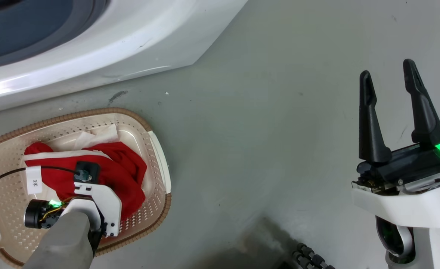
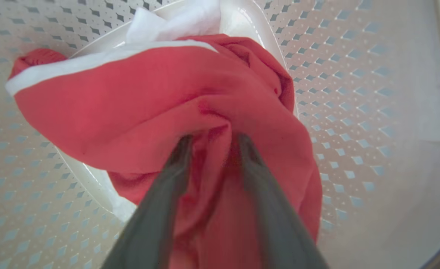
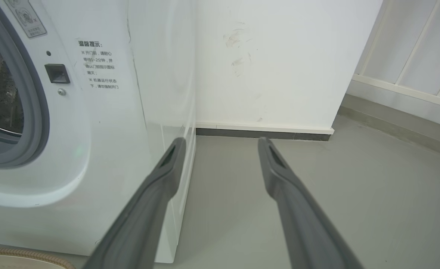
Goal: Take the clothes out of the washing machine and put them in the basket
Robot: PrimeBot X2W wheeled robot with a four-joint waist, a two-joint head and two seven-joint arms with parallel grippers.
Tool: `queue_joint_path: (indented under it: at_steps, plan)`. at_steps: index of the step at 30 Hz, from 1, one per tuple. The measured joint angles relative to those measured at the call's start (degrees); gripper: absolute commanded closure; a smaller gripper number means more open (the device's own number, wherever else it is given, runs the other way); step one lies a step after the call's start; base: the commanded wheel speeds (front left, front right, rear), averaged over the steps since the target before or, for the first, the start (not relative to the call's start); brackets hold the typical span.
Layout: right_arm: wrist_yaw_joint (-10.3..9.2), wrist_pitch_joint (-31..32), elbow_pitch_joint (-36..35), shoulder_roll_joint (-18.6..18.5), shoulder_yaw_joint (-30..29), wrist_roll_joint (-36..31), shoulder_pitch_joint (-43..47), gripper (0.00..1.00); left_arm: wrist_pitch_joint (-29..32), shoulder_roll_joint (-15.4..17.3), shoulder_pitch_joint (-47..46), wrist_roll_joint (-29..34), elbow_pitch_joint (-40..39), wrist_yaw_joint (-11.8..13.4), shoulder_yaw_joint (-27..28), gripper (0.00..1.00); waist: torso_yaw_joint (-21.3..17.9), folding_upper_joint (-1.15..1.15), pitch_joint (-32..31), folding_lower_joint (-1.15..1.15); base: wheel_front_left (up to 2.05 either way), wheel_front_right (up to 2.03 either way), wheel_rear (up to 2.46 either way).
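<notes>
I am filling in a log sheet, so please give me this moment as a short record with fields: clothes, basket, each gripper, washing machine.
clothes: red garment with white trim and a white piece, both lying in the basket
basket place: on the grey floor, beside the washing machine
left: left gripper down in the basket, opening around a fold of the red garment
right: right gripper open, empty, over the floor, apart from the basket
washing machine: door opening in view, grey seal visible

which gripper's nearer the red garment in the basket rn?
Left. The left gripper is down in the basket, fingers opening around a fold of the red garment. The right gripper hangs open over bare floor, well off to the basket's right.
</notes>
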Motion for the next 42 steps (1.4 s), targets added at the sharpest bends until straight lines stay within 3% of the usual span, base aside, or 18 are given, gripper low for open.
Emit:
queue_joint_path:
  at_steps: [13,19,33,35,42]
  plan:
    - [0.00,0.0,2.1,0.0,0.3,-2.6,3.8,0.00,-6.3,-3.1,5.9,1.5,0.0,-0.8,-2.6,0.00,1.0,0.00,-9.5,-0.01,0.00,0.00,0.00]
    - [0.00,0.0,3.4,0.0,0.4,-4.0,6.6,0.00,-7.8,-4.1,9.2,1.7,-2.0,0.0,-2.3,0.00,2.3,0.00,-15.7,-0.01,0.00,0.00,0.00]
    - [0.00,0.0,4.9,0.0,-0.9,-5.8,12.7,0.00,-8.0,-2.5,20.2,9.1,-28.5,7.5,9.6,0.00,6.4,0.00,-26.4,-0.02,0.00,0.00,0.00]
    - [0.00,0.0,5.2,0.0,-1.2,-6.2,13.9,0.00,-8.0,-2.5,23.9,12.4,-35.8,9.1,14.5,0.00,7.7,0.00,-28.6,-0.02,0.00,0.00,0.00]
    - [0.00,0.0,5.4,0.0,-1.7,-6.8,15.8,0.00,-8.0,-3.8,30.3,18.0,-47.4,10.4,23.3,0.00,9.8,0.00,-31.5,-0.02,0.00,0.00,0.00]
